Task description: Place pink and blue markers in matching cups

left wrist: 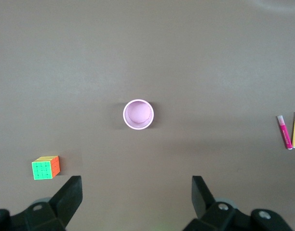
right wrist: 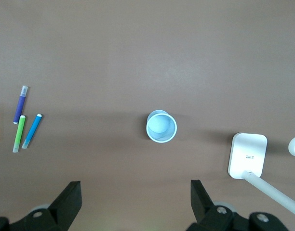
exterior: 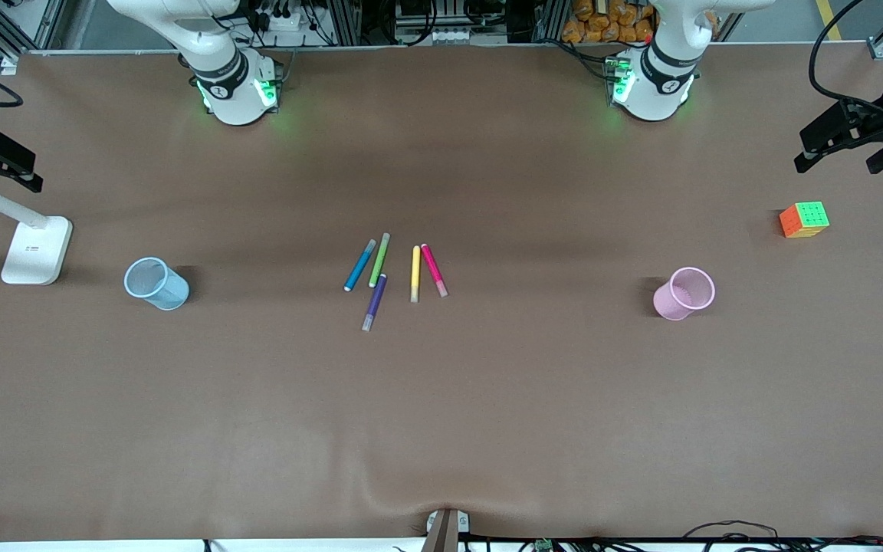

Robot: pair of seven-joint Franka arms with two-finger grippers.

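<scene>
The pink marker (exterior: 434, 270) and the blue marker (exterior: 359, 265) lie flat in a loose cluster of pens at mid-table. Toward the left arm's end stands the pale pink cup (exterior: 669, 303), upright and empty. The pale blue cup (exterior: 170, 294) stands empty toward the right arm's end. My left gripper (left wrist: 136, 183) hangs open high over the table, looking down on the pink cup (left wrist: 125, 114), with the pink marker (left wrist: 284, 132) off to one side. My right gripper (right wrist: 134, 185) hangs open high above the blue cup (right wrist: 161, 126), and the blue marker (right wrist: 32, 130) shows in its view. Neither holds anything.
A green pen (exterior: 379, 260), a yellow pen (exterior: 415, 274) and a purple pen (exterior: 374, 302) lie among the two markers. A colour cube (exterior: 804, 219) sits near the left arm's end. A white lamp base (exterior: 37, 250) stands at the right arm's end.
</scene>
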